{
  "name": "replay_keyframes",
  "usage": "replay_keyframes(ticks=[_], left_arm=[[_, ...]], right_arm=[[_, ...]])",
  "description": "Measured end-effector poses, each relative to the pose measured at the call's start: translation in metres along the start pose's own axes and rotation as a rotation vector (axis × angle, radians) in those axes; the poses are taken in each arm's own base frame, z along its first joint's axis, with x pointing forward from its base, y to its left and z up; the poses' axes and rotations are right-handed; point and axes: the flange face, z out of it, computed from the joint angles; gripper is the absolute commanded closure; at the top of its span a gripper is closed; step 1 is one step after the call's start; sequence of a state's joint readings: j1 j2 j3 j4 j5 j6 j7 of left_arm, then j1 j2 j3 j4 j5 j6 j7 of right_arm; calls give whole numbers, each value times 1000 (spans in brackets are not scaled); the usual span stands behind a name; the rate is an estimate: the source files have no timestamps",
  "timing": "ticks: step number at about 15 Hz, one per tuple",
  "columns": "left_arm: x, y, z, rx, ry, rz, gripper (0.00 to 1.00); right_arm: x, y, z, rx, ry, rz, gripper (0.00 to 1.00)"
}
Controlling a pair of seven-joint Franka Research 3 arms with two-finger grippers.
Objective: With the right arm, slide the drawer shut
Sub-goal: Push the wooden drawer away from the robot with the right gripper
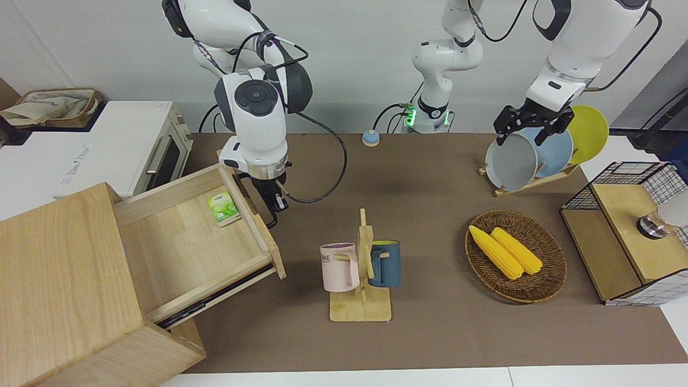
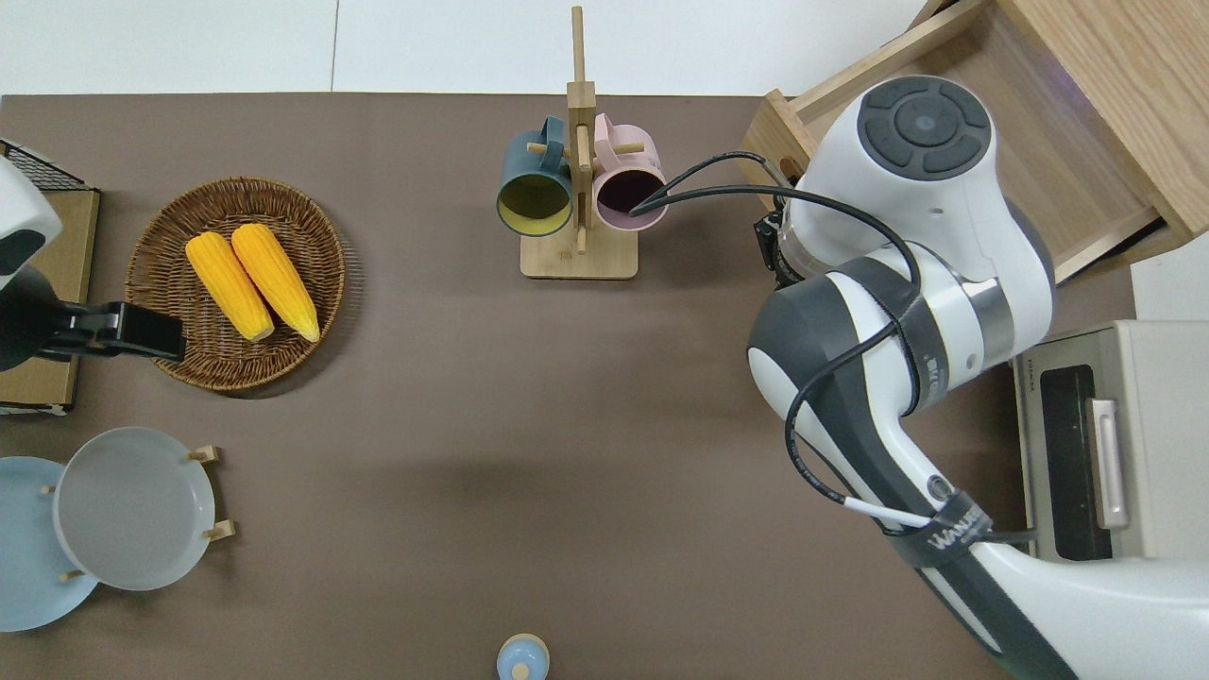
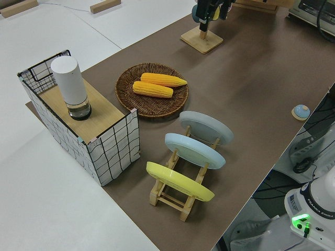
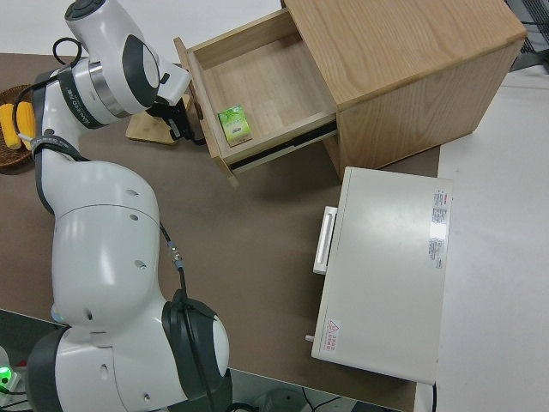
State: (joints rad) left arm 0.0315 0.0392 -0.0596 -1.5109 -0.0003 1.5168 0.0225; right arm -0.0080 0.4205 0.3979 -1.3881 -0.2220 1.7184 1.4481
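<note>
— Position of the right gripper [image 1: 273,207]?

— Up against the outer face of the drawer [image 1: 183,244] front, at its top edge. Finger opening: cannot tell.

— The drawer?

— Fully extended from the cabinet [image 1: 59,285], sachet [image 1: 223,208] inside. Push runs straight toward the cabinet.

— Obstructions?

— None on the travel. Mug rack [image 1: 361,274] stands nearby. Left arm parked.
</note>
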Motion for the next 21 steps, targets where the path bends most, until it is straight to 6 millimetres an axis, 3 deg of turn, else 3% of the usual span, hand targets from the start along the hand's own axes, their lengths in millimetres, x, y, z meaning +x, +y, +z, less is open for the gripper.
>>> replay_keyframes(ticks=[15, 21], left_arm=[[0, 0, 0, 0, 0, 0, 7], [0, 0, 0, 0, 0, 0, 7]], right_arm=[[122, 24, -3, 70, -1, 47, 1000], [158, 37, 0, 91, 6, 34, 1000]])
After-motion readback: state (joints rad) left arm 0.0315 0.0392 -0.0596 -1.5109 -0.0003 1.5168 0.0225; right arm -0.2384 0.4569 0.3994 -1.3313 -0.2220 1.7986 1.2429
